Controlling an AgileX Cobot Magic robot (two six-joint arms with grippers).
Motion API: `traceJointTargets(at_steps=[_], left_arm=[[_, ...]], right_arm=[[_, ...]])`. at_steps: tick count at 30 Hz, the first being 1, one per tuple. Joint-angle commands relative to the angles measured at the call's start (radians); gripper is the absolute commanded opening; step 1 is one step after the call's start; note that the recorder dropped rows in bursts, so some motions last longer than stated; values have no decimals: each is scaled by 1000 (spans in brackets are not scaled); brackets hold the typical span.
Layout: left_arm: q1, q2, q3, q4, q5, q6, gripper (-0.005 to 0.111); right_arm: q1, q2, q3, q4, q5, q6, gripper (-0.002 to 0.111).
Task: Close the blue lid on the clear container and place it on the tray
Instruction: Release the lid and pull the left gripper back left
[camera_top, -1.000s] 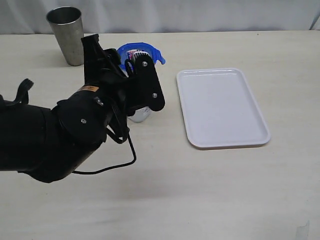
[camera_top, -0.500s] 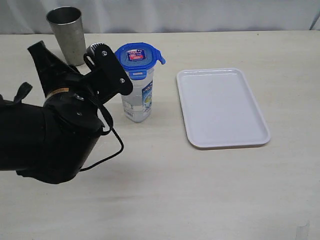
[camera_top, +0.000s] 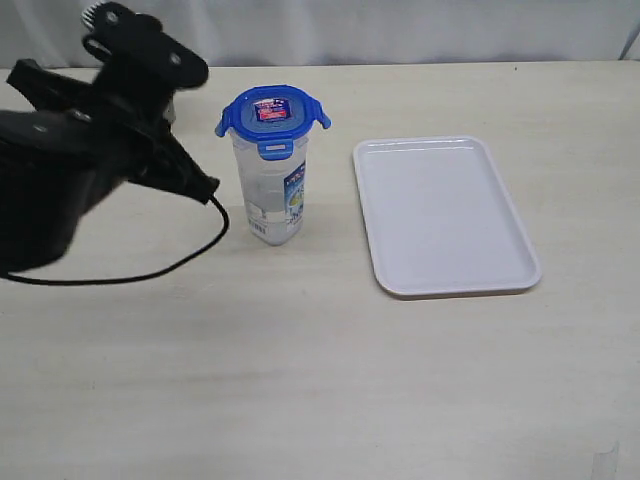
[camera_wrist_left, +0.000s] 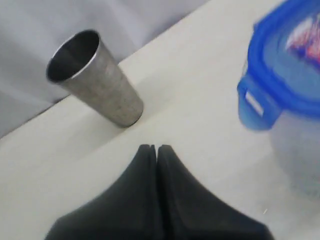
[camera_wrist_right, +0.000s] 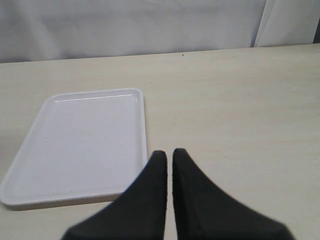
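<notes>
- The black right gripper (camera_wrist_right: 166, 154), its fingers pressed together on nothing, hangs over the pale desk (camera_top: 300, 380).
- The flat white rectangular plastic tray (camera_top: 520, 240) lies toward the desk's right edge.
- The tall clear plastic container (camera_top: 272, 200) stands upright left of the tray, apart from it.
- The round blue plastic lid (camera_top: 272, 115) sits on the container.
- The black left gripper (camera_wrist_left: 154, 148), pressed together and empty, is near the far left corner.
- A grey metal cup (camera_wrist_left: 95, 80) stands beyond it.

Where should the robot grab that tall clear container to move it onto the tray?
Probably around the clear container mid-height, below the blue lid, level from the side away from the tray. It stands upright with a round wall, and the lid's flaps jut out wider, making a grip from above awkward.
</notes>
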Motion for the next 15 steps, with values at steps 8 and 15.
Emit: traceJointTargets(at_steps=[8, 15], left_arm=[[382, -69, 180, 1575, -78, -1646, 0], [603, 32, 205, 2039, -304, -2026, 0]], right_arm=[[-4, -1, 2, -9, -3, -8, 4], [-4, -1, 2, -9, -3, -8, 4]])
